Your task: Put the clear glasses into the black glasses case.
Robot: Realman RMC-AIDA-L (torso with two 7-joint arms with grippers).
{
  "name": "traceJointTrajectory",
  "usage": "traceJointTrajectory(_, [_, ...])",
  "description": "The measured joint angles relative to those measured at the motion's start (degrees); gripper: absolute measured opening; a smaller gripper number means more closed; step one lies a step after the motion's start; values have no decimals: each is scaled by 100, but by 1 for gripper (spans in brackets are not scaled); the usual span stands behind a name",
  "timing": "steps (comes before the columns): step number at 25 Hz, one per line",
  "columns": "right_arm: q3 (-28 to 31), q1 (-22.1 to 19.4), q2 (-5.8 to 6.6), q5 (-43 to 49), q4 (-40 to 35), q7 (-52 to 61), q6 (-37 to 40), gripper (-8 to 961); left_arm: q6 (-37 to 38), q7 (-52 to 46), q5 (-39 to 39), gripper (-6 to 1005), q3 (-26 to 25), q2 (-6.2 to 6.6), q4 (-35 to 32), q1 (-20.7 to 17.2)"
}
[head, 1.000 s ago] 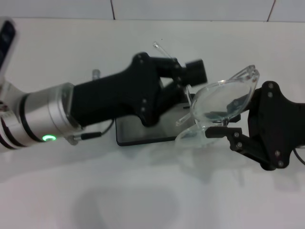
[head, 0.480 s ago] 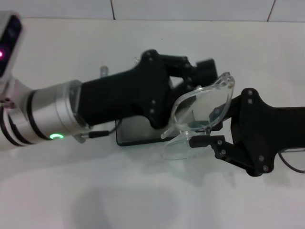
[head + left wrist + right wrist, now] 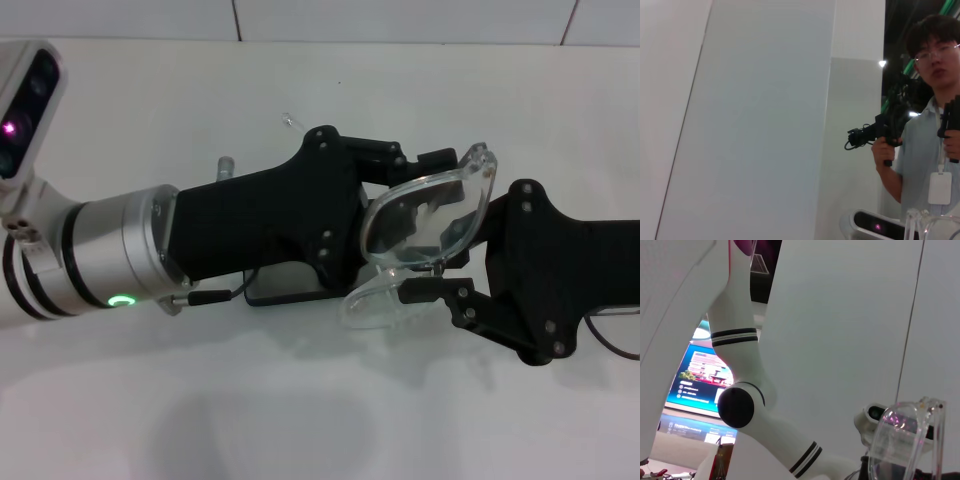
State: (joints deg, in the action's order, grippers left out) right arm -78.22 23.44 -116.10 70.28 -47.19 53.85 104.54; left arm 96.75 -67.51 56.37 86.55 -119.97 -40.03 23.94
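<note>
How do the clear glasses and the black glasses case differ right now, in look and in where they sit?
The clear glasses are transparent and held up off the table in the right claw; the black glasses case is opaque, dark and lies flat on the table. The glasses show nearly whole, while the case is mostly hidden under the left claw. Both sit mid-table.

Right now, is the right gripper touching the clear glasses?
Touching. In the head view the right gripper has its jaws closed on the clear glasses at the lens's lower edge.

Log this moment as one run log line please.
right gripper: shut on clear glasses, held above table | left gripper: over black glasses case, fingers unclear | glasses not in case
</note>
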Motion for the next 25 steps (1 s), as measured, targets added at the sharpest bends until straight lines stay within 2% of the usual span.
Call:
traceJointTrajectory(10, [69, -48, 10, -108, 106, -16, 69, 96, 12, 132, -543, 55, -146, 20, -40, -233])
traceJointTrajectory(13, [116, -197, 26, -341, 57, -63, 439, 96, 12, 142, -568, 55, -533, 37, -10, -350])
traceJointTrajectory(16, [411, -370, 38, -649, -65, -118, 1066, 96, -18, 128, -601, 55, -815, 25, 101, -484])
traceJointTrajectory(19, [625, -438, 59, -935, -112, -69, 1731, 96, -40, 155, -605, 55, -857, 20, 247, -481])
traceJointTrajectory(25, [374, -396, 38, -1006, -348, -16, 1874, 96, -54, 158, -573, 55, -808, 16, 386, -341])
